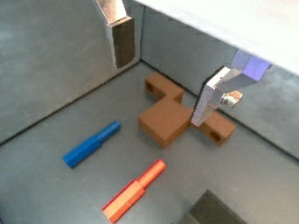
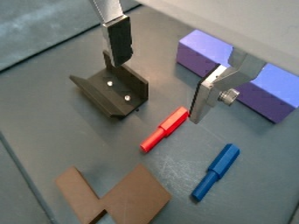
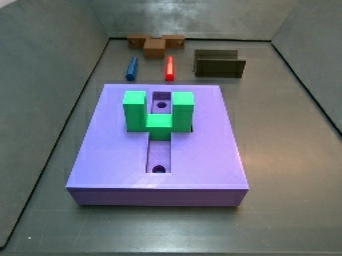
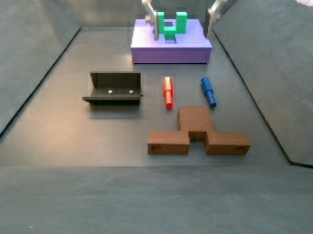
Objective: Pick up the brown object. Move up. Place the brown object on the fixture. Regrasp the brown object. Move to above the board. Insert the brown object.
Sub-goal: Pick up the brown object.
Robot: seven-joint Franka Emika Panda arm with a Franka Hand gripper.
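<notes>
Hand (image 2: 162, 74) wide open and empty above the floor, brown object (image 4: 196, 133) lying near fixture (image 4: 113, 89), board (image 3: 160, 145) apart.

Light: even, diffuse, moderately bright in all views.
Shadows: soft and short beside the board (image 3: 201, 170) and fixture (image 4: 119, 89).
Glare: pale sheen on the gripper (image 2: 163, 61) fingers (image 1: 118, 39).
Sharpness: wrist views soft and grainy; side views slightly clearer.
Distortion: none evident.
</notes>
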